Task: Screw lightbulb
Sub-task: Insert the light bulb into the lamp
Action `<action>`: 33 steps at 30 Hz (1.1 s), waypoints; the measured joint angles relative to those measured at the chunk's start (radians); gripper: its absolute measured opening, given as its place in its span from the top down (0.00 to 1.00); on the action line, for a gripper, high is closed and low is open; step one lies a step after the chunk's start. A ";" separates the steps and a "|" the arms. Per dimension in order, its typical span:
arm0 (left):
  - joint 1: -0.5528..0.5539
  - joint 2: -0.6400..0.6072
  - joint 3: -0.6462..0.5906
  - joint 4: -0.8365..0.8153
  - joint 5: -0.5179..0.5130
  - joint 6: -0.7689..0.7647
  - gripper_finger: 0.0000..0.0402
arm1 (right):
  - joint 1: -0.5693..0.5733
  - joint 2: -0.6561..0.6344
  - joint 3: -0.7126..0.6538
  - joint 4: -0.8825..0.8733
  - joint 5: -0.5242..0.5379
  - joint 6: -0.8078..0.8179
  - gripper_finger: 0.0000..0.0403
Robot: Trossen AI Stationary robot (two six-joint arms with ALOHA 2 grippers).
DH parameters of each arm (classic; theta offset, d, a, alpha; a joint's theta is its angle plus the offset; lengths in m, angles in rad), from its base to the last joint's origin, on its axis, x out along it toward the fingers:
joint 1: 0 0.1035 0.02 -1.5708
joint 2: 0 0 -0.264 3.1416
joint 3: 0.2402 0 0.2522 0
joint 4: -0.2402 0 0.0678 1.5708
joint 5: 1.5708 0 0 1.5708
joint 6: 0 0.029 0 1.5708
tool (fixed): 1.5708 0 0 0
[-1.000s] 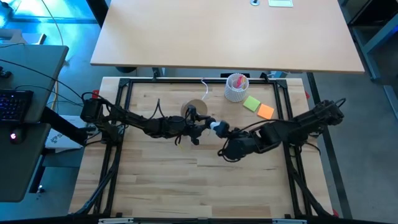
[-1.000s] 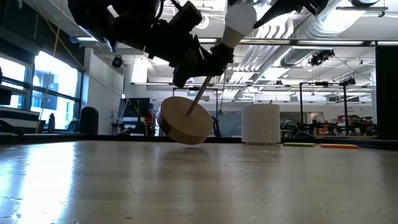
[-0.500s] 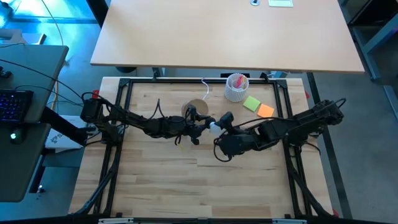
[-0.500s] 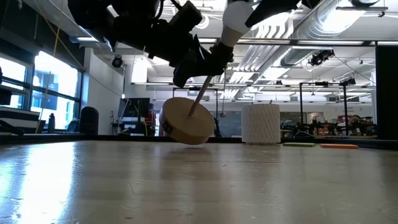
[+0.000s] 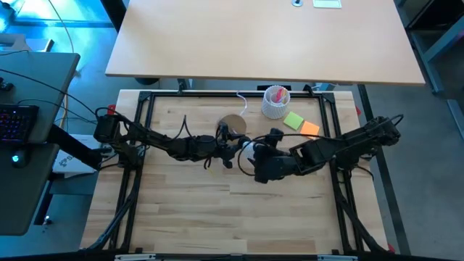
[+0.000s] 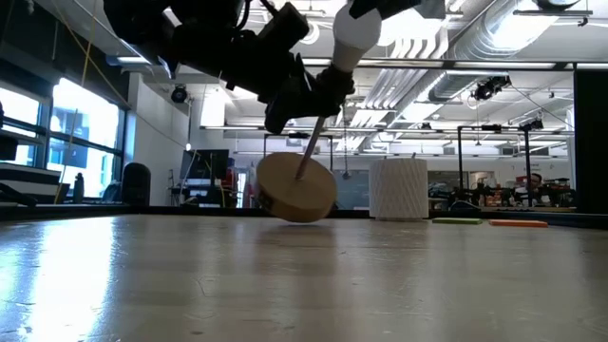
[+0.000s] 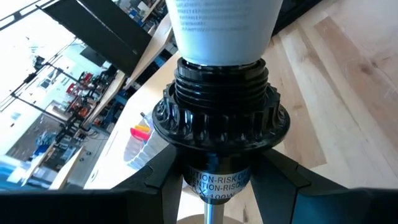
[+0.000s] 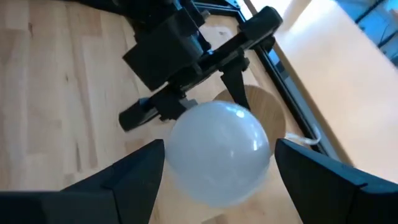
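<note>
Mid-screwing, I'd say: left gripper clamps the socket at frame centre; right gripper straddles the bulb, contact unclear; next, another twist.
</note>
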 joint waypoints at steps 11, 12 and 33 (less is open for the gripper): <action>0.000 0.000 0.000 -0.001 -0.018 0.000 0.64 | 0.072 -0.058 0.000 -0.010 0.001 -0.156 0.25; 0.000 0.000 0.000 -0.002 -0.018 0.000 0.64 | 0.077 -0.066 0.000 -0.011 0.001 -0.188 0.25; 0.001 0.000 0.000 -0.004 -0.006 -0.018 0.64 | 0.030 0.000 0.000 -0.057 -0.059 -1.352 0.25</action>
